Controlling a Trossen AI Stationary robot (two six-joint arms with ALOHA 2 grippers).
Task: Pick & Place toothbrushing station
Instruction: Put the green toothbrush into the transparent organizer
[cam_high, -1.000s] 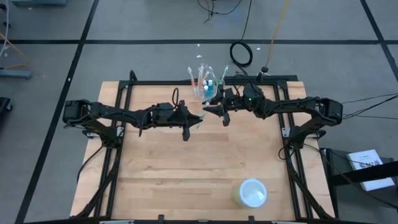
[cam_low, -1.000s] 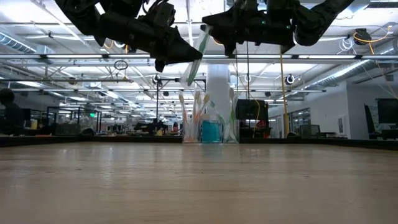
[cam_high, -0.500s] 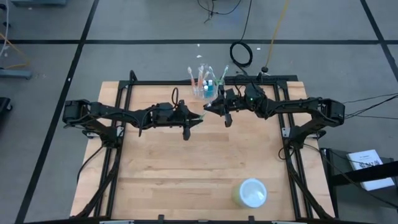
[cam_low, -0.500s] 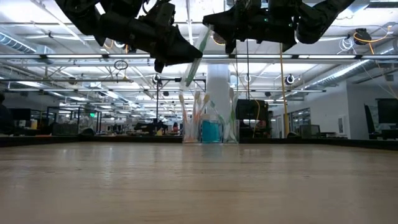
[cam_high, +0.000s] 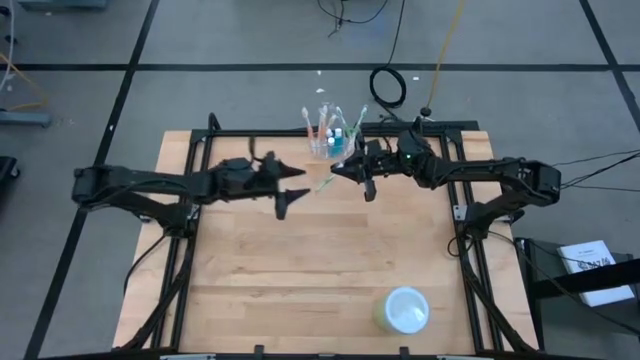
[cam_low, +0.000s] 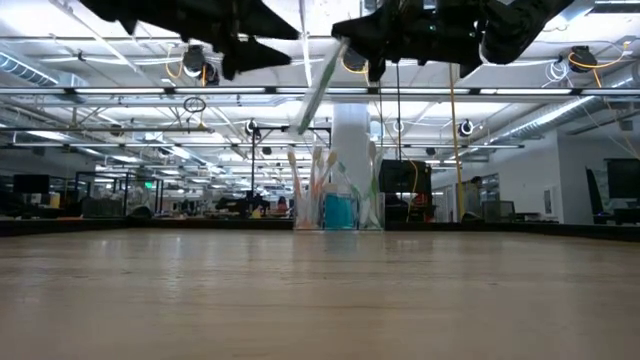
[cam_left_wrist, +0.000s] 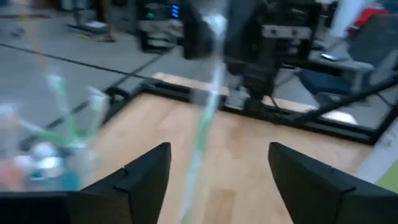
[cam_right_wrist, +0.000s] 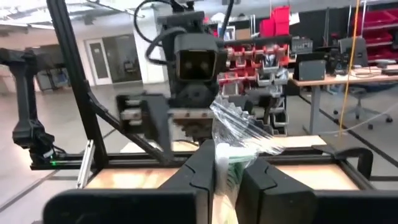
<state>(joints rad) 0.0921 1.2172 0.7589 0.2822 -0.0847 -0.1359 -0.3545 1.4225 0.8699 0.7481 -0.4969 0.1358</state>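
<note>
Standing at the table's far edge, clear holder cup (cam_high: 329, 143) of toothbrushes; right fingers (cam_high: 337, 175) clamped on wrapped toothbrush (cam_high: 324, 184), left fingers (cam_high: 292, 186) apart.

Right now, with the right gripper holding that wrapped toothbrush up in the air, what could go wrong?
1. The right gripper pinches the wrapped toothbrush near one end only; it hangs tilted and might swing or slip.
2. The left gripper, open, sits close beside the brush's free end; a careless move could knock it.
3. The clear holder cup already looks crowded with brushes, so inserting another may tip it.

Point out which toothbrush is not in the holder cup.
The packaged toothbrush pinched in the right end effector, hanging above the table; the others stand in the holder cup.
</note>
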